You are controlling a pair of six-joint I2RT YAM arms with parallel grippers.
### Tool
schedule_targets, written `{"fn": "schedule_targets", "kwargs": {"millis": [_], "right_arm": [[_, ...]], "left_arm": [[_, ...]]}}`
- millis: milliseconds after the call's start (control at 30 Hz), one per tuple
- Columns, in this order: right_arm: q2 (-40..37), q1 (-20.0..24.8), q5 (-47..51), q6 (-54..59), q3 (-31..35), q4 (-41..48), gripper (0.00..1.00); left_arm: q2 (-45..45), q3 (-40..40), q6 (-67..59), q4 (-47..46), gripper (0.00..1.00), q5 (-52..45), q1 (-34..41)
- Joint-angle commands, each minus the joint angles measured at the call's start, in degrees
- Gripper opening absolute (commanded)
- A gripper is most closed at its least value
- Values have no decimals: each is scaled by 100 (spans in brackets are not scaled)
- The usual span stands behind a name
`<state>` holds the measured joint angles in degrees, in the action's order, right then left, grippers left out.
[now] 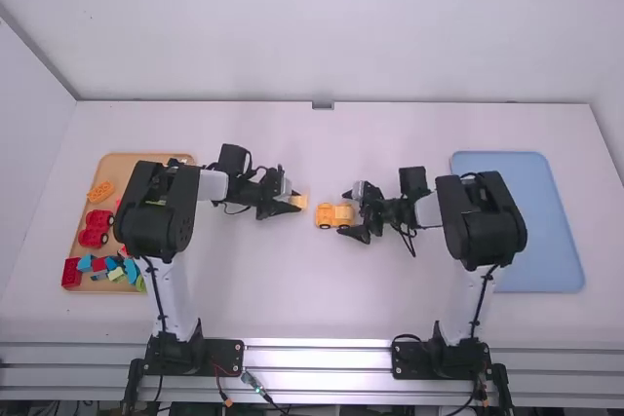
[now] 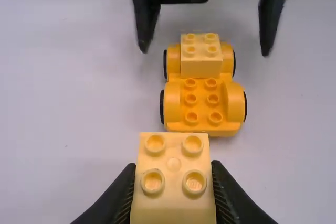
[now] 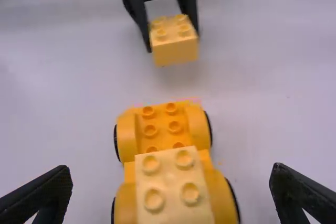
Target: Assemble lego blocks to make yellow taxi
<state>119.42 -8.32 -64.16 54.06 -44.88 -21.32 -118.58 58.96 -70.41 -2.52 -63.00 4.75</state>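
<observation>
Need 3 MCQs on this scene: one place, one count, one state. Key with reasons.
1. Yellow car is:
A) in the blue tray
B) on the white table
C) in the wooden tray

2. Studs on the car's uncovered end:
A) two
B) four
C) six

3. Right gripper is:
A) open
B) shut on the car
C) shut, empty

Key:
1 B: high view shows its wheels on the tabletop.
2 C: left wrist view shows three rows of two.
3 A: right wrist view shows fingertips wide apart.

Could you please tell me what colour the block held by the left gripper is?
Light yellow, best seen in the left wrist view.
</observation>
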Motion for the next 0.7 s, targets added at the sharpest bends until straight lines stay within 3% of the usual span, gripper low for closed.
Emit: {"fn": "schedule_targets", "kwargs": {"millis": [0,200,433,667], "right_arm": [[177,-22,-85,-31,-164,-83,99],[306,-44,118,155,-199,-94,99],[590,-37,66,426,-321,-81,99],[804,-33,-232,450,-501,-83,99]], "left_arm": [[149,-35,501,2,2,-273,157],[149,-37,278,175,2,33,632],[149,-37,1556,920,2,680,1047],[149,-37,1556,765,2,697,1071]]}}
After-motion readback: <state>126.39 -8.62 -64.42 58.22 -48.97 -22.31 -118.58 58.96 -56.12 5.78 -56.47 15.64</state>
